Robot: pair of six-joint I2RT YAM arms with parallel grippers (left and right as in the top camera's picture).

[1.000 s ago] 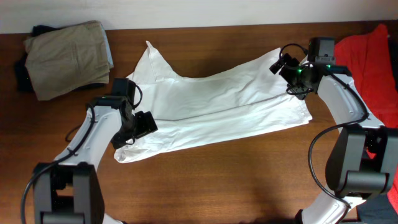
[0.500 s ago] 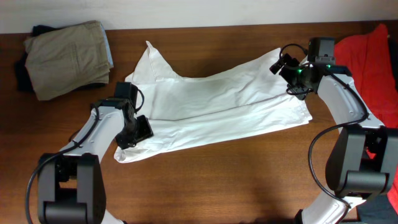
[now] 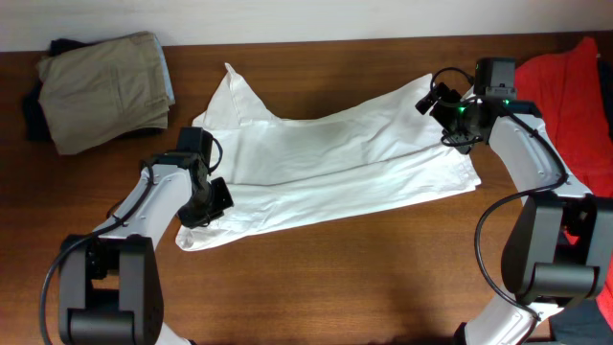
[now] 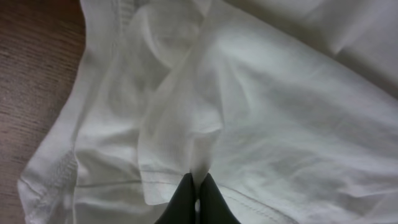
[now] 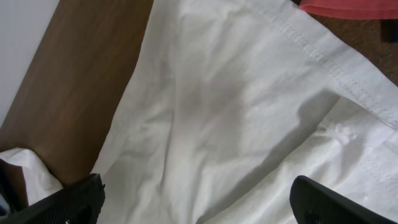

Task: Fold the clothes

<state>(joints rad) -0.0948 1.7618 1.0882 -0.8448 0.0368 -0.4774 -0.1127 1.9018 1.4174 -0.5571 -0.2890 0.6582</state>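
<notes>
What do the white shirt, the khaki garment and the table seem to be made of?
The white shirt: thin fabric, probably cotton, matte; it creases softly and lower layers show through.
The khaki garment: heavier matte cloth, perhaps twill; it folds thick.
The table: wood or wood-look laminate, slight sheen, brown grain lines.

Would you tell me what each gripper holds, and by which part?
Left gripper pinches the white shirt by a fold near its hem; right gripper is open, empty.

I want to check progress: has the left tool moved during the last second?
Yes. The left tool moved down a little at the white shirt's lower-left corner. It is shut on the fabric.
</notes>
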